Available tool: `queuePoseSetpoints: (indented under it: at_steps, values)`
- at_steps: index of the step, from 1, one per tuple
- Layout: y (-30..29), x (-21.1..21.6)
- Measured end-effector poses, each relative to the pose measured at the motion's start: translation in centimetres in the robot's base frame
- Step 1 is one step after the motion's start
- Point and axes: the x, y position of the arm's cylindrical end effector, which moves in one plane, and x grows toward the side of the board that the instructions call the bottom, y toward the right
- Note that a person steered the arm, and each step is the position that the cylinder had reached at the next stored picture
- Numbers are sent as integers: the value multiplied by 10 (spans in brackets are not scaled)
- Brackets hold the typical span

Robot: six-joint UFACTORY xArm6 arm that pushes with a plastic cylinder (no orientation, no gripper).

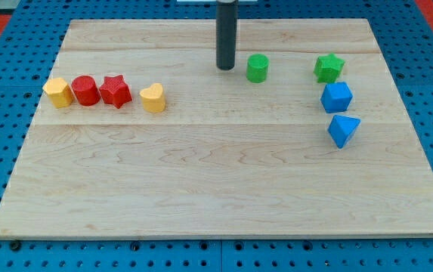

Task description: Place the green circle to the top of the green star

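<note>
The green circle stands on the wooden board near the view's top, right of centre. The green star lies further to the view's right at about the same height, a gap between them. My tip rests on the board just left of the green circle, close to it with a narrow gap showing. The rod rises straight up out of the view's top.
A blue cube and a blue triangular block lie just below the green star. At the view's left stand a yellow hexagon, a red circle, a red star and a yellow heart in a row.
</note>
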Motion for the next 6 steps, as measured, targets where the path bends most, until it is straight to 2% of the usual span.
queuePoseSetpoints:
  at_steps: [1, 2, 3, 5, 6]
  values:
    - [27, 15]
    - [53, -6]
    - [83, -49]
    - [155, -74]
    - [168, -86]
